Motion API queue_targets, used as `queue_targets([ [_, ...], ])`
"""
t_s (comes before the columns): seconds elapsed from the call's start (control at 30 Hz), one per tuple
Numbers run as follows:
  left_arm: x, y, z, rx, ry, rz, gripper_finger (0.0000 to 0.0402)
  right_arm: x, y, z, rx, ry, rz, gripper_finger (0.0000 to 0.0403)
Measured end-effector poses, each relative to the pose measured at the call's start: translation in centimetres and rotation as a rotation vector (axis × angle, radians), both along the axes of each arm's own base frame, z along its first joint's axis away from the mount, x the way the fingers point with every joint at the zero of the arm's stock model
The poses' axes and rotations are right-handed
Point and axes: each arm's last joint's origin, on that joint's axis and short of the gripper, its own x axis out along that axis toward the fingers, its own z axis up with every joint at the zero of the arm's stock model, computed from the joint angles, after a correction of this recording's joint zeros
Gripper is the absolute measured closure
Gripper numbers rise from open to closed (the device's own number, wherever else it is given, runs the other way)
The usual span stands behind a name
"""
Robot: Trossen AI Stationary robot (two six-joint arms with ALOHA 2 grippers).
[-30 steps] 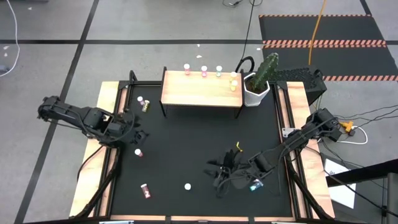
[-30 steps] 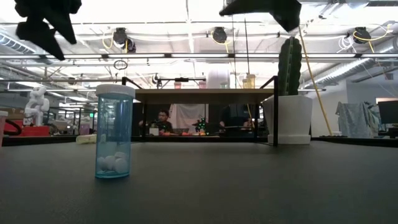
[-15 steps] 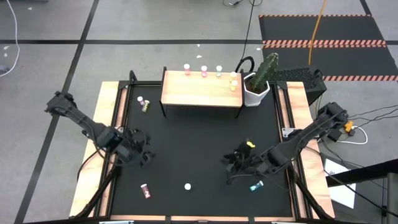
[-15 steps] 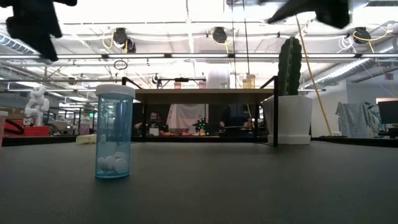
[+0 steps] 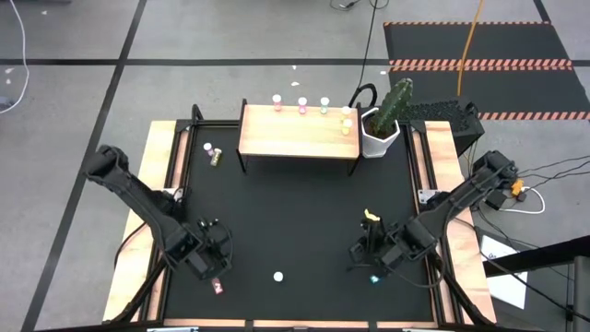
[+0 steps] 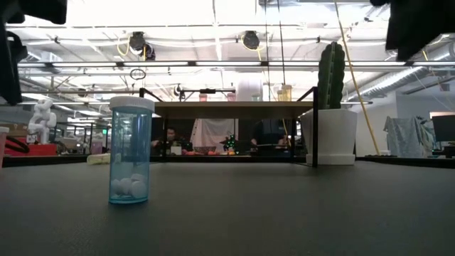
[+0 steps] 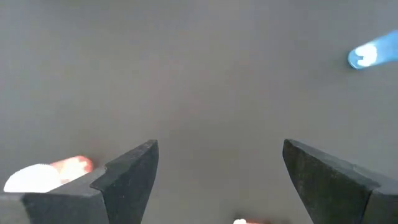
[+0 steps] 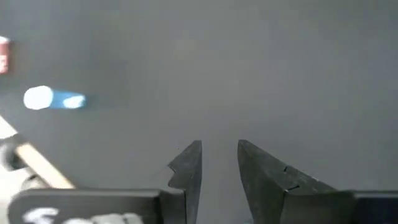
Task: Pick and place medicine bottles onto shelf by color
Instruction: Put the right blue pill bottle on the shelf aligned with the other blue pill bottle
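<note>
Low view: teal bottle (image 6: 131, 150) upright | left gripper (image 7: 217, 165) spread | right gripper (image 8: 219, 158) narrow gap, empty

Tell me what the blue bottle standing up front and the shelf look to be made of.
Blue bottle: looks like clear tinted plastic with a smooth gloss; white pills show through its wall, and the cap is opaque white.
Shelf: the top looks like pale unfinished or matte wood, with faint grain streaks in the high view; its thin black legs look like painted metal, though that is less certain.
</note>
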Motion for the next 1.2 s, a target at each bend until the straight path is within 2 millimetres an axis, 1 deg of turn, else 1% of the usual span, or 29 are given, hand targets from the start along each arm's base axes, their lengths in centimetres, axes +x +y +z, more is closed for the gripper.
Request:
queue_targets([
  [0.13, 0.2, -0.4, -0.7, 0.043, 0.000, -0.011, 0.0057, 1.2, 1.1, 2.5, 0.041, -0.016, 0.066, 0.0307],
  [0.23, 0.3, -0.5, -0.7, 0.055, -0.009, -0.052, 0.0057, 1.6, 1.9, 4.3, 0.077, 0.063, 0.140, 0.0308],
  [0.3, 0.5, -0.5, -0.6, 0.066, -0.026, -0.081, 0.0057, 1.6, 2.8, 5.1, 0.134, 0.125, 0.166, 0.0308],
  [0.37, 0.6, -0.5, -0.6, 0.089, -0.044, -0.098, 0.0057, 2.1, 4.1, 5.7, 0.192, 0.143, 0.190, 0.0308],
  [0.43, 0.7, -0.4, -0.5, 0.125, -0.072, -0.102, 0.0057, 2.2, 5.4, 5.7, 0.243, 0.192, 0.178, 0.0308],
  [0.5, 1.0, -0.1, -0.4, 0.167, -0.098, -0.090, 0.0057, 1.8, 6.5, 4.5, 0.282, 0.303, 0.123, 0.0308],
  [0.6, 1.8, 0.6, -0.3, 0.190, -0.132, -0.054, 0.0057, 0.5, 8.1, 2.5, 0.308, 0.441, -0.033, 0.0304],
  [0.7, 2.6, 1.0, -0.2, 0.174, -0.167, -0.035, 0.0057, -0.2, 9.3, 1.0, 0.349, 0.448, -0.148, 0.0286],
  [0.77, 3.3, 1.1, 0.0, 0.159, -0.204, -0.044, 0.0057, -0.5, 9.6, -0.2, 0.356, 0.422, -0.232, 0.0264],
  [0.8, 3.6, 1.1, 0.1, 0.157, -0.223, -0.056, 0.0057, -0.5, 9.6, -0.8, 0.369, 0.436, -0.243, 0.0250],
  [0.9, 4.5, 1.2, 0.4, 0.157, -0.278, -0.104, 0.0057, -0.4, 8.7, -2.9, 0.387, 0.521, -0.308, 0.0201],
  [1.0, 5.1, 1.2, 0.6, 0.152, -0.315, -0.121, 0.0057, -0.2, 7.1, -5.4, 0.334, 0.572, -0.383, 0.0150],
  [1.1, 5.2, 1.2, 0.7, 0.146, -0.327, -0.119, 0.0057, 0.7, 5.5, -6.8, 0.355, 0.544, -0.432, 0.0108],
  [1.2, 5.0, 1.1, 0.7, 0.149, -0.320, -0.126, 0.0057, 1.2, 4.3, -8.6, 0.379, 0.522, -0.462, 0.0082],
])
